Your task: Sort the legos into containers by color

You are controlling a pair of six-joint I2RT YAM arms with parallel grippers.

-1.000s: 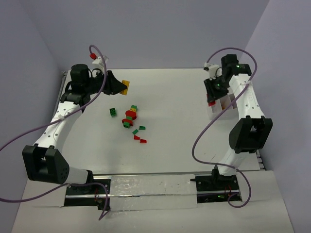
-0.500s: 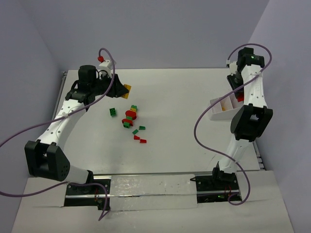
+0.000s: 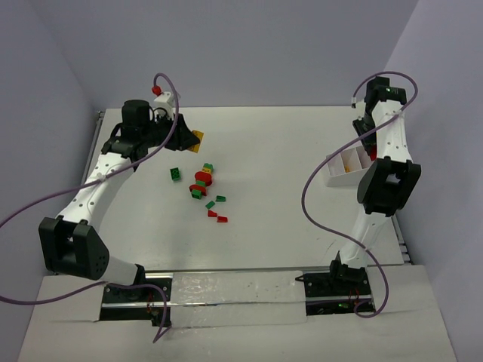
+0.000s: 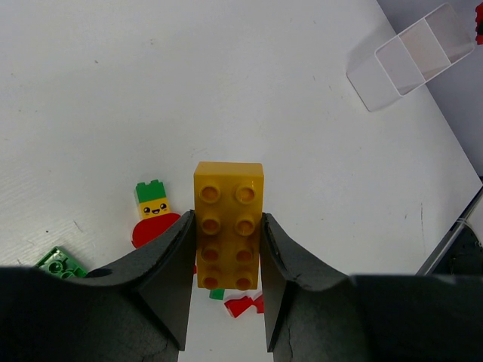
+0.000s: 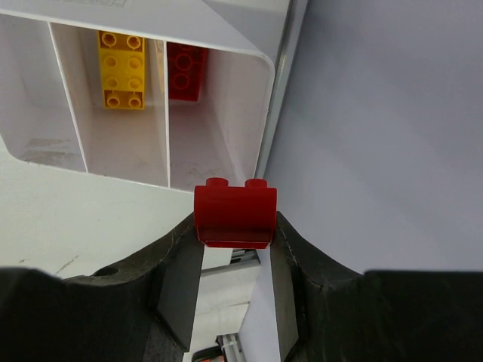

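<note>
My left gripper [image 4: 226,219] is shut on a yellow lego [image 4: 228,225], held above the table's back left [image 3: 196,137]. Below it lie loose legos: a green brick [image 3: 175,173], a green, yellow and red stack [image 3: 204,178], and small red and green pieces [image 3: 216,210]. My right gripper [image 5: 235,224] is shut on a red lego [image 5: 235,215], just beside the right end of the white three-compartment containers tray [image 5: 260,83]. A yellow brick [image 5: 121,68] lies in its middle compartment and a red brick [image 5: 185,69] in the right one. The tray [image 3: 339,170] sits at the table's right.
Purple cables [image 3: 317,196] loop from both arms over the table. The right table edge and the side wall [image 5: 377,151] are close behind the tray. Both arm bases stand at the near edge.
The right arm has swung to the far right, beside the tray's end. The left arm shifted slightly, still holding the yellow brick.
</note>
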